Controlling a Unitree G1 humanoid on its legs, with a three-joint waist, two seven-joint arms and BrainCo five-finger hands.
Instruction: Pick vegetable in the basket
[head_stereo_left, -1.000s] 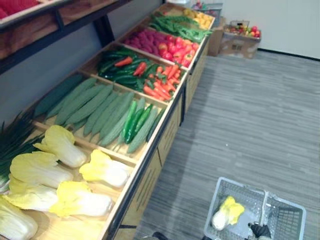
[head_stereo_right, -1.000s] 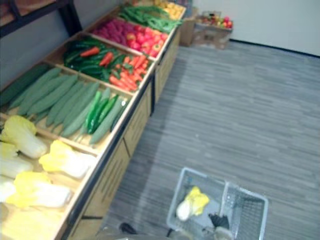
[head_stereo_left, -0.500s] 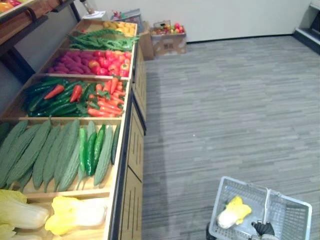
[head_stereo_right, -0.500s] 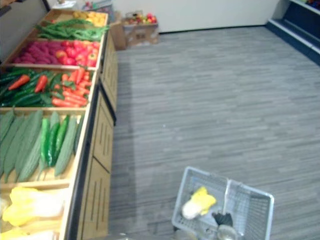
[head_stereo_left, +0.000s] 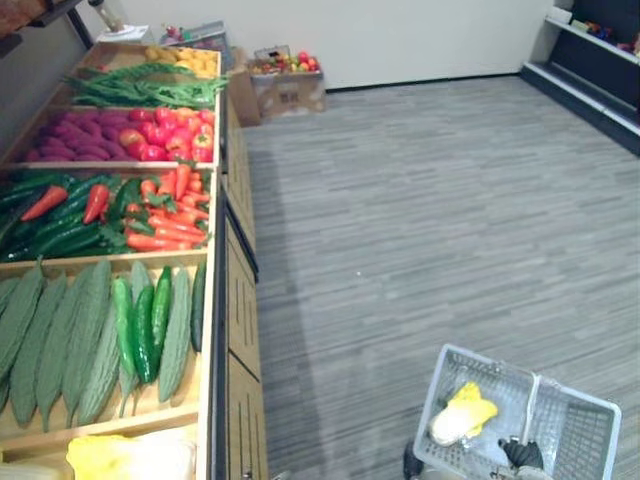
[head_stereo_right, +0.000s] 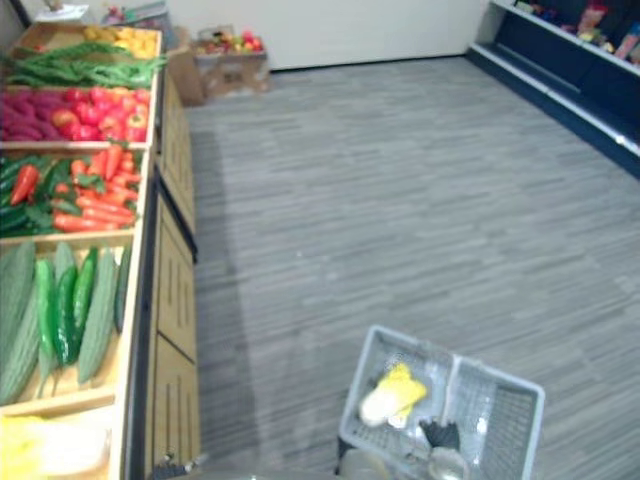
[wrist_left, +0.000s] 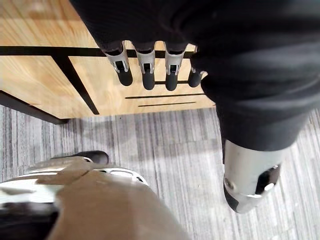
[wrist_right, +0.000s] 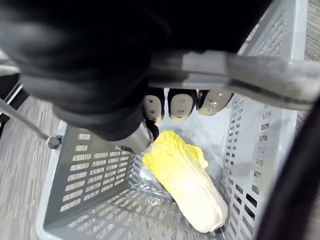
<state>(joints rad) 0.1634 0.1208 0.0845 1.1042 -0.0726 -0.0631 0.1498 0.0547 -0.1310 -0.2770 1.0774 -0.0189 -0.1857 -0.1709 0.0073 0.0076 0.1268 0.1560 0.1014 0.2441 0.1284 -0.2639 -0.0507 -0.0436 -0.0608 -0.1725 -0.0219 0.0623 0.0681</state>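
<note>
1. Since a second ago my head camera has swung round. The counter (head_stereo_left: 213, 300) now sits at the left edge and far more floor (head_stereo_left: 430, 220) shows. The basket (head_stereo_left: 592, 418) keeps its place at lower right.
2. The cabbage (head_stereo_left: 462, 414) lies on its side on the basket's bottom. It has crinkled yellow leaves at one end and a smooth, pale white stalk at the other.
3. My right robot hand (wrist_right: 181, 104) is clenched round the handle (wrist_right: 260, 82). Its fingers are curled under the grey bar, just above the cabbage's leafy end but not touching it.
4. The basket is grey, with slotted walls. The handle crosses over it, just beside the cabbage.
5. My left robot hand (wrist_left: 145, 75) hangs released, fingers straight, close to the counter's wooden front and holding nothing.
6. On the counter, going away from me, are cabbages (head_stereo_left: 130, 455), then gourds (head_stereo_left: 60, 340) with cucumbers (head_stereo_left: 140, 325), then carrots (head_stereo_left: 165, 225), then tomatoes (head_stereo_left: 175, 140).
7. A box (head_stereo_left: 285, 90) of fruit stands on the floor at the counter's far end, well apart from the basket.
</note>
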